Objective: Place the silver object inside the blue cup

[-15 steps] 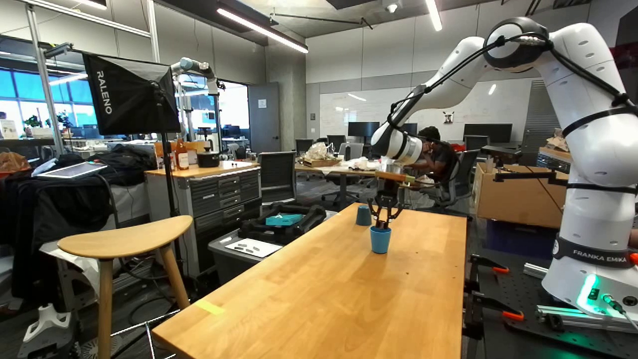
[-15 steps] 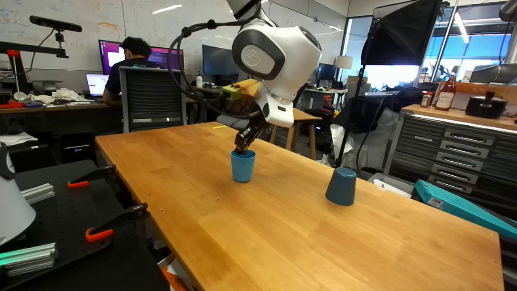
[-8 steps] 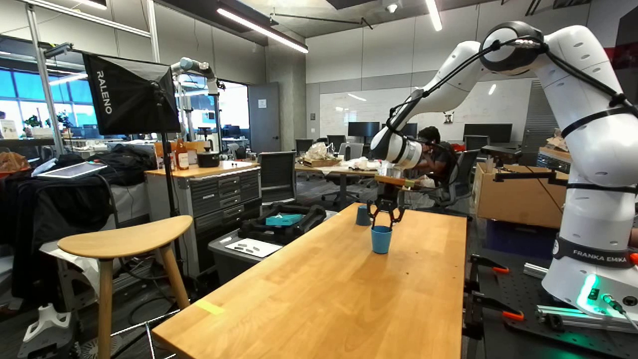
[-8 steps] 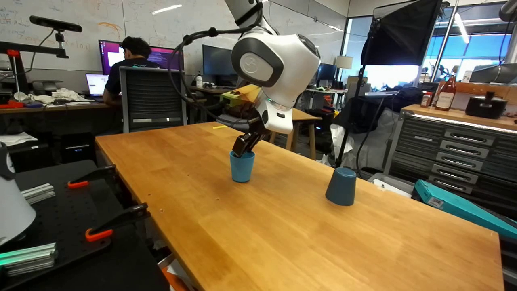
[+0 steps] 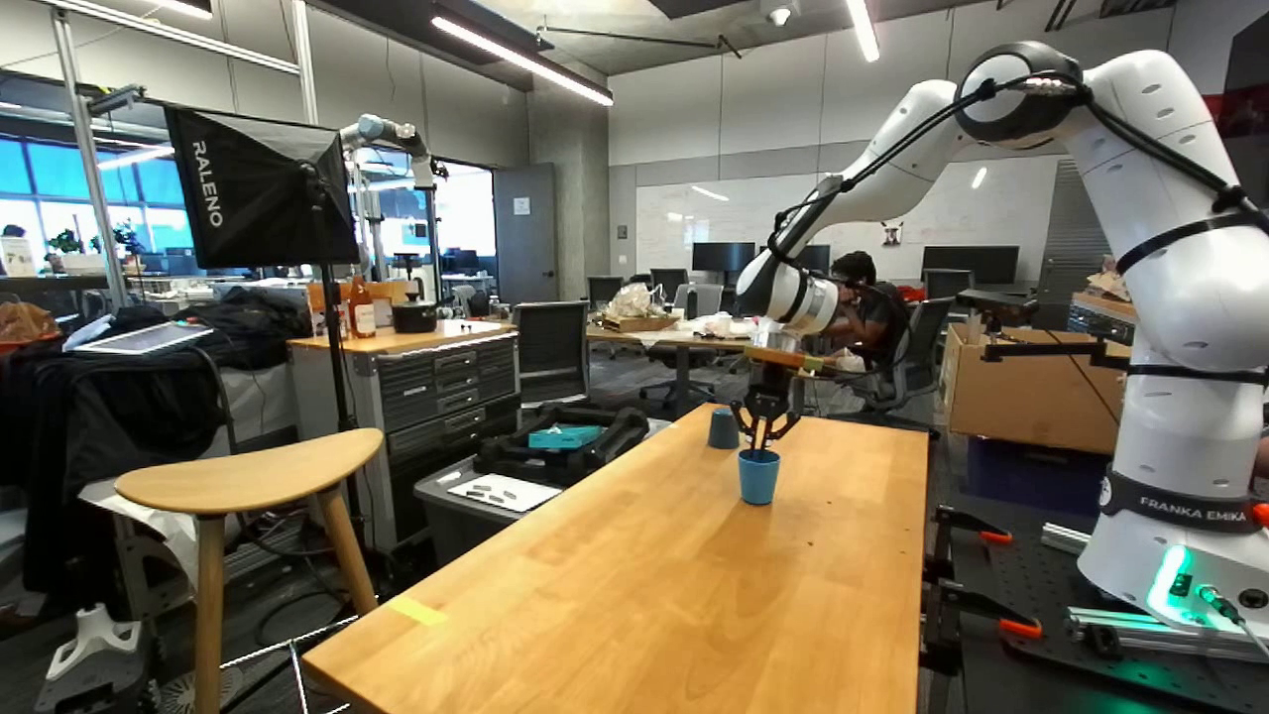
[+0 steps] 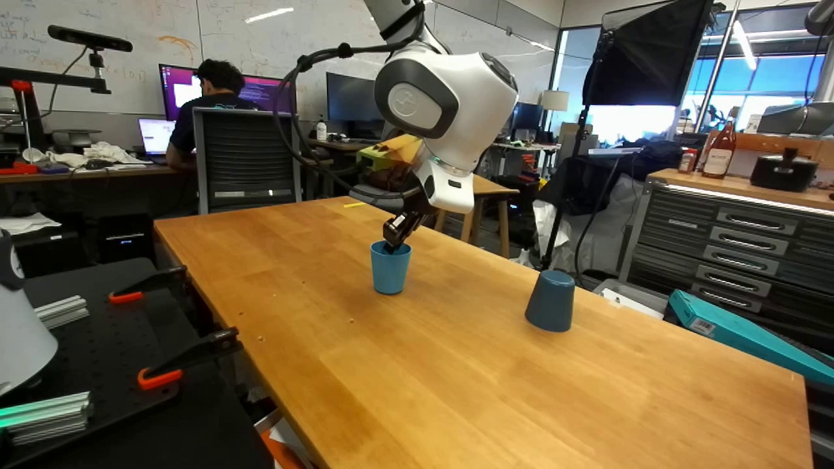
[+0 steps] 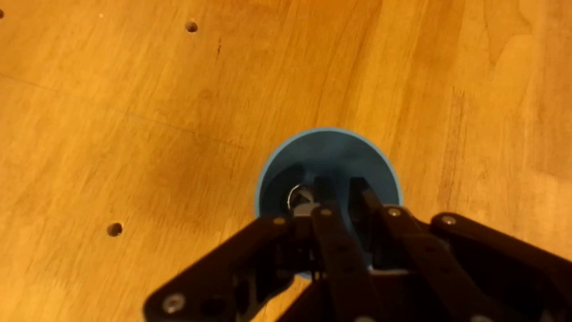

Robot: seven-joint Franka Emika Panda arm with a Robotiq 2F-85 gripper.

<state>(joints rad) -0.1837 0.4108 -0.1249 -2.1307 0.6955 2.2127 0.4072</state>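
The blue cup stands upright on the light-wood table in both exterior views. In the wrist view I look down into its mouth. A shiny, silver ring-edged object lies inside the cup, left of my left finger and partly covered by it. My gripper points down with its fingertips at the cup's mouth. A narrow gap shows between the fingers, with nothing in it. The fingertips also show at the rim in both exterior views.
A darker blue cup stands upside down on the table, farther along it; it also shows in an exterior view. Orange-tipped clamps hold the table edge by the robot base. A wooden stool stands beside the table.
The fingers were a little apart at the cup a second ago, were wide apart half a second ago, and are now nearer each other. The arm sank slightly at first. The cup barely moved.
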